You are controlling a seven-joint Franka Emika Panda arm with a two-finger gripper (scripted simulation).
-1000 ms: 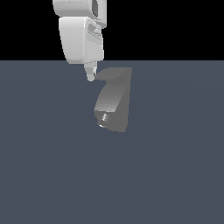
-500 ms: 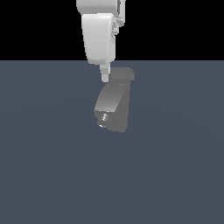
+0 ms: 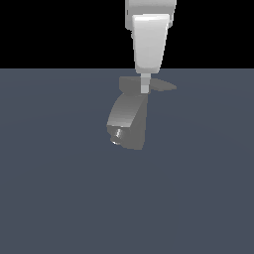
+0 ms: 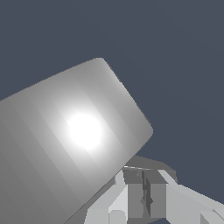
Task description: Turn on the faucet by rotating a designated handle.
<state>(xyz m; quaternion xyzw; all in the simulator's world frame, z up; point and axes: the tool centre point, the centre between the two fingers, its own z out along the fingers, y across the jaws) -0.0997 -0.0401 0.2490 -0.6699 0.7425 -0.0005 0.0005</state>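
The faucet [image 3: 128, 119] is a chunky grey curved block on the floor, with its small shiny nozzle [image 3: 117, 134] at the lower end. The handle [image 3: 162, 86], a thin flat dark-grey lever, sticks out from the faucet's top toward the exterior view's right. My gripper [image 3: 144, 88] comes straight down from above. It is shut, with nothing held, and its tip rests against the handle near the pivot. In the wrist view the faucet [image 4: 78, 135] fills about a third of the picture as a bright grey face. There the gripper [image 4: 143, 194] has its fingers [image 4: 132, 192] pressed together beside a dark-grey edge of the handle [image 4: 151, 164].
A flat dark blue-grey floor [image 3: 198, 188] spreads all around the faucet. The white arm link [image 3: 149, 39] stands directly above the faucet's top. No other objects show.
My gripper has swept from the faucet's left toward the exterior view's right across its top. The handle has swung with it and now pokes out to the right.
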